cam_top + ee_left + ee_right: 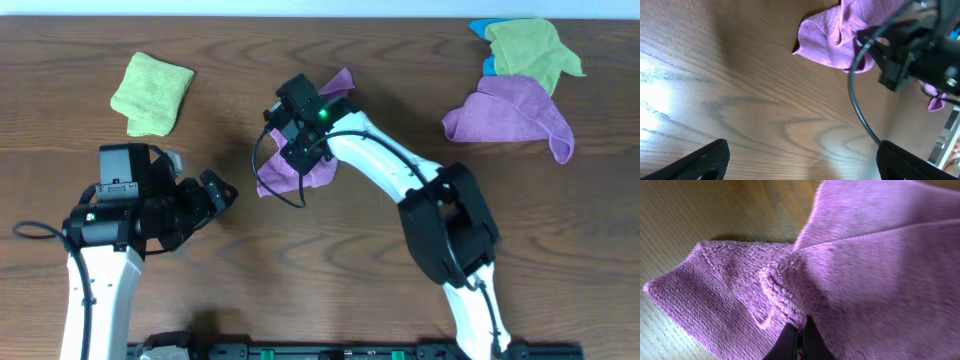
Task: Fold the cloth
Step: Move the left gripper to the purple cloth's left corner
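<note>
Overhead, the cloth (275,182) lies crumpled on the wooden surface (300,270) near the middle, partly hidden beneath the right jaws, which reach over it from the right side. The right wrist view shows those jaws pressed together, pinching a stitched fold at the cloth's edge; whether that fold is lifted off the surface is hard to tell. The left jaws are spread wide, near the cloth on its left and apart from it. A folded green cloth (152,92) sits far left, well apart; a paler purple cloth (510,118) lies far right, another green cloth (530,50) touching it.
</note>
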Action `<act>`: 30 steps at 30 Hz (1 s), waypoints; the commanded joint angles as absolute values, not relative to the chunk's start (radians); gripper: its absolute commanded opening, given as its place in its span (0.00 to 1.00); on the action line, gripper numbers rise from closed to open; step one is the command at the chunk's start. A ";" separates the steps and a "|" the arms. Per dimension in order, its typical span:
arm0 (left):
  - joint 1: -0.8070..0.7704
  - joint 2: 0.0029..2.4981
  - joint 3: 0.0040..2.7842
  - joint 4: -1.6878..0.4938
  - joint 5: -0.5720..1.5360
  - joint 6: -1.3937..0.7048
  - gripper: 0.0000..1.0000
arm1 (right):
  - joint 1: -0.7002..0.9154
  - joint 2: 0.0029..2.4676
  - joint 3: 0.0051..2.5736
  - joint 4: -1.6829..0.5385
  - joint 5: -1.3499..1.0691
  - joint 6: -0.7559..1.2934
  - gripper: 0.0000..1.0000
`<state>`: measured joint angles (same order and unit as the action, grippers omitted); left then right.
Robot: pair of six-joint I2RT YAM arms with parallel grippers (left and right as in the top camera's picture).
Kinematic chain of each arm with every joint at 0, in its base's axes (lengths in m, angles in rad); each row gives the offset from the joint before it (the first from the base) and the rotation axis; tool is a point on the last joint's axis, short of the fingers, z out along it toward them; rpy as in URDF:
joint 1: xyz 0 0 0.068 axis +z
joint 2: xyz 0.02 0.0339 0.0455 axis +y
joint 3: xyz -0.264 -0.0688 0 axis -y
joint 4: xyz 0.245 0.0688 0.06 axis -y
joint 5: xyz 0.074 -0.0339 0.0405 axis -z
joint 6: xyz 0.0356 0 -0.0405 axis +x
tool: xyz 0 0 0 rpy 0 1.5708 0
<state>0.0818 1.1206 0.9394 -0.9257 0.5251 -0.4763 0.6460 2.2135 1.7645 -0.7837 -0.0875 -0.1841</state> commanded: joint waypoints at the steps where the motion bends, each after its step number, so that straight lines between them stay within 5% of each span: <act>1: 0.078 1.124 0.957 -0.926 0.540 -0.559 0.95 | 0.635 2.115 1.788 -0.807 -0.014 -0.141 0.01; 16: 0.065 1.252 0.887 -0.820 0.609 -0.682 0.95 | 0.513 2.032 1.788 -0.955 0.004 0.055 0.01; 30: -0.114 1.302 0.522 -0.200 0.703 -1.076 0.95 | 0.510 2.032 1.788 -0.954 0.003 0.100 0.01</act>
